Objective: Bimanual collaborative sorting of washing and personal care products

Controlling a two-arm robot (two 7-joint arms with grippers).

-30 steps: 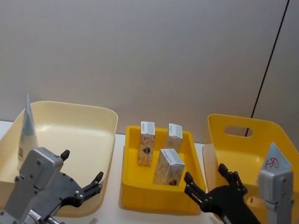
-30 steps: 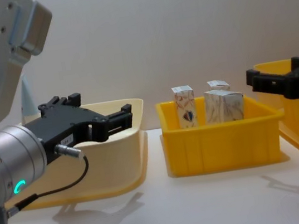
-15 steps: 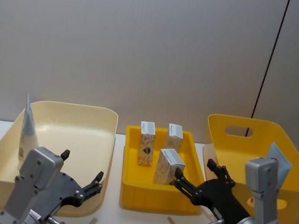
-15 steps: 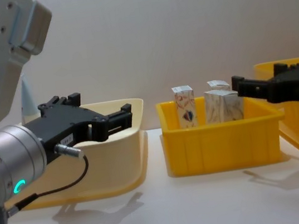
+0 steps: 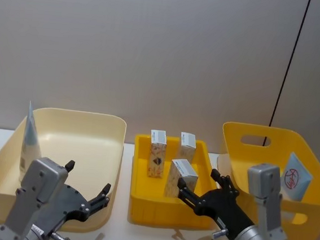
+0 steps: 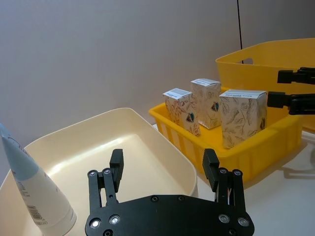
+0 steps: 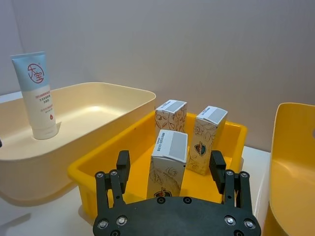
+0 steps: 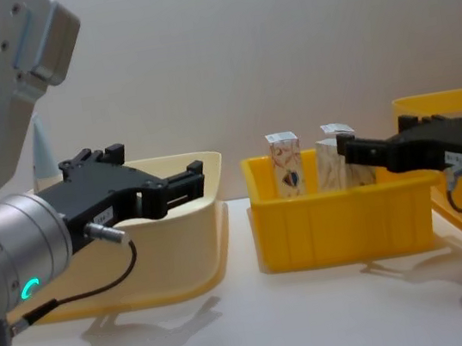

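Three printed cartons stand in the small yellow tray (image 5: 162, 211): two at the back (image 5: 157, 146) (image 5: 186, 146) and one nearer (image 5: 177, 177). A white-to-blue tube (image 5: 30, 141) stands upright in the cream bin (image 5: 117, 150); another tube (image 5: 294, 177) leans in the big yellow bin (image 5: 255, 132). My right gripper (image 5: 198, 183) is open over the tray's near right part. In the right wrist view the near carton (image 7: 167, 152) lies just ahead between the open fingers, ungripped. My left gripper (image 5: 88, 177) hangs open at the cream bin's near right rim, holding nothing.
The three containers sit in a row on a white table before a plain grey wall. Bare table shows in front of the bins (image 8: 322, 316). The tray's walls are low and the big yellow bin's walls are tall.
My right gripper has swung left, from in front of the big yellow bin to the middle tray, toward the near carton. The left arm has not moved.
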